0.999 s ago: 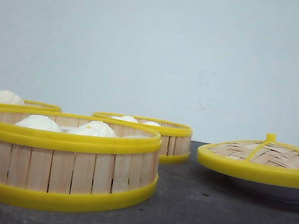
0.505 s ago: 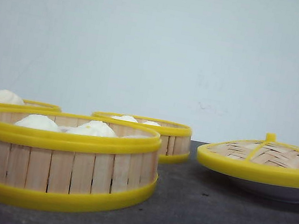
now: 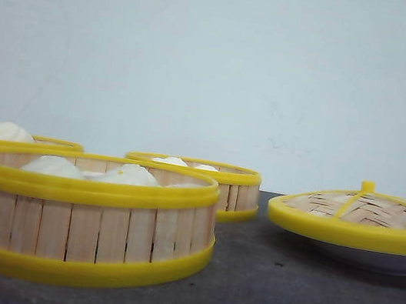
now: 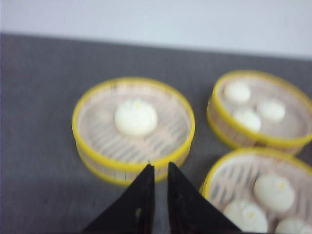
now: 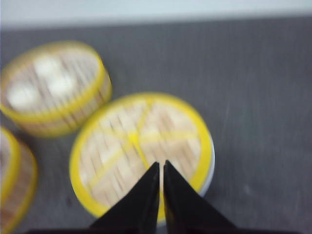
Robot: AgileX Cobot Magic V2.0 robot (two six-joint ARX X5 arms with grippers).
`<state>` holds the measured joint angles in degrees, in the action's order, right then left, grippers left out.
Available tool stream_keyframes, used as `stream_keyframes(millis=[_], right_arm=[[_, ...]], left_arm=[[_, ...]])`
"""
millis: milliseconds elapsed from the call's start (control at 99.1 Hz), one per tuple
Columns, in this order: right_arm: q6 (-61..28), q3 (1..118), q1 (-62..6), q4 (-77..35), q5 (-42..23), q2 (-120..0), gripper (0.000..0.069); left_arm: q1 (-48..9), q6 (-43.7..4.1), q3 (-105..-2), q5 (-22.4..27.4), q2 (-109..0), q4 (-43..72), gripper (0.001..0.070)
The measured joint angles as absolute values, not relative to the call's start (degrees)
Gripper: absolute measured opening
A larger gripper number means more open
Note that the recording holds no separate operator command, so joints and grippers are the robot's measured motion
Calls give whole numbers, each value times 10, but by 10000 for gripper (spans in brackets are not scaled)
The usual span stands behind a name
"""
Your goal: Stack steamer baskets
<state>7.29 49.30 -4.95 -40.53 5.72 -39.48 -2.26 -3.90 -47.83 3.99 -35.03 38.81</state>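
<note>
Three steamer baskets with pale slat walls and yellow rims stand on the dark table, each holding white buns. The nearest basket (image 3: 86,218) is front left, a second basket (image 3: 14,140) is behind it at the left edge, and the third basket (image 3: 198,179) is further back in the middle. My left gripper (image 4: 158,166) hangs above the table beside the one-bun basket (image 4: 133,127), its fingers shut to a narrow slit with nothing between them. My right gripper (image 5: 161,164) is shut and empty above the woven lid (image 5: 141,151). Neither gripper shows in the front view.
The domed woven lid (image 3: 360,217) with yellow rim and knob rests on a white plate (image 3: 372,261) at the right. In the left wrist view, two more baskets (image 4: 261,114) (image 4: 258,195) sit close together beside the one-bun basket. A pale wall rises behind the table.
</note>
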Motion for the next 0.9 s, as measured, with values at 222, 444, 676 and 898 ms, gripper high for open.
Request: stream_keyframes(millis=[222,444,676,898], right_arm=[[49,492,-50,-435,43,-459,9],[43,492,-50,-435,43,-473,223],[43,492,-50,-427,43,-473,605],[56,499,-51,-337,113,-522,623]], left_arm=[[-23,-28,-478,45,-405,422,23],[-23,-26,-478,45,-413,423,160],[-23,-25,-478,45,-413,423,512],[-23,-25,-478,45,-413,418,526]])
